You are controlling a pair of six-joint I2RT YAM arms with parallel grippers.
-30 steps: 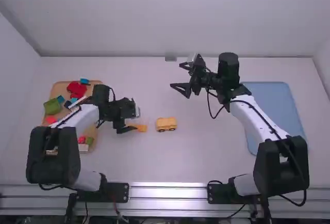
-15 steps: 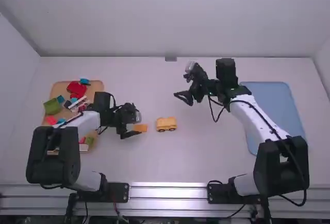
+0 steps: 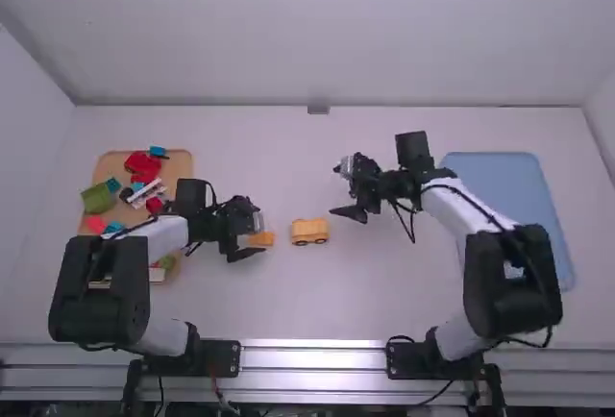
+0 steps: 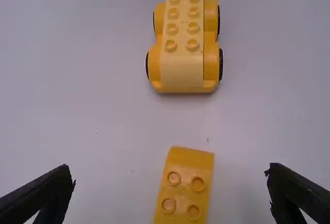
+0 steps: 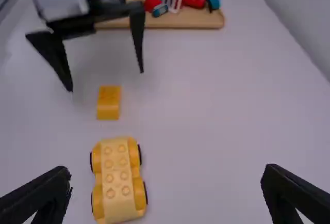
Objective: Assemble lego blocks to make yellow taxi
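High view: the yellow plastic wheeled base (image 3: 309,232) stands near the frame's centre, the small yellow-orange studded brick (image 3: 261,239) just left of it.

Left wrist view: the left gripper (image 4: 170,170) is spread and empty; the brick's skew could make it twist on closing.

Right wrist view: the right gripper (image 5: 166,170), parted and empty, could roll the base if one finger touched first.
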